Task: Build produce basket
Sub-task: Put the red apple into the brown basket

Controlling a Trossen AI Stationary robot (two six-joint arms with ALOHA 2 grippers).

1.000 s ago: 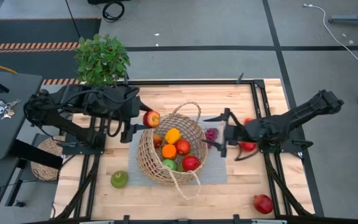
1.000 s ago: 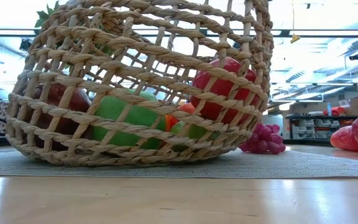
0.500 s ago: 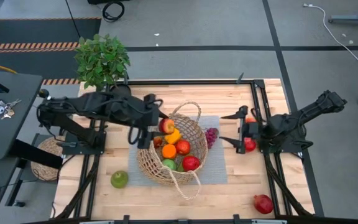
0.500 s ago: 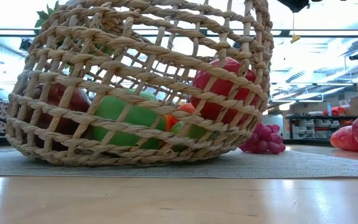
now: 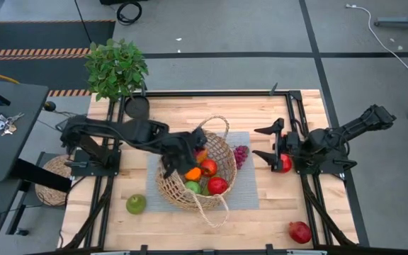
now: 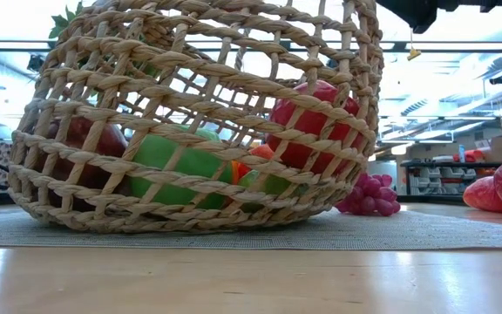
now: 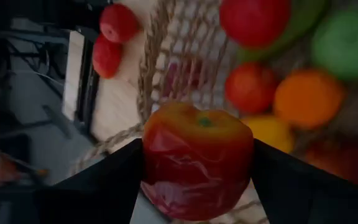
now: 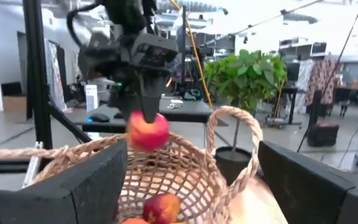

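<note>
The tan woven basket (image 5: 195, 176) lies on a grey mat, holding an orange (image 5: 192, 172), red apples (image 5: 209, 168), a green fruit (image 5: 192, 188) and a yellow one (image 7: 272, 134). My left gripper (image 5: 190, 154) hangs over the basket's opening, shut on a red apple (image 7: 197, 158), which the right wrist view shows above the rim (image 8: 148, 130). My right gripper (image 5: 271, 145) stands open to the right of the basket, above a red fruit (image 5: 283, 163), touching nothing. Purple grapes (image 5: 241, 152) lie on the mat beside the basket. My left gripper pinches the red apple by its two opposite sides (image 7: 151, 168) between its two fingers (image 7: 104, 186). The fingers come from above, slanting down from the table's left. The apple hangs clear over the produce in the basket, its stem end toward the wrist.
A green apple (image 5: 136, 204) lies on the table near the front left, a pomegranate (image 5: 299, 231) at the front right. A potted plant (image 5: 117, 67) stands at the back left, a small wicker object (image 5: 48, 180) off the left edge. The basket's loop handle (image 8: 229, 143) stands up at its far side.
My left gripper has carried the red apple toward the table's right edge and down, from beside the basket's left rim to over its opening, rolling its wrist on the way. My right gripper has drawn back from the basket toward the right edge, staying open.
</note>
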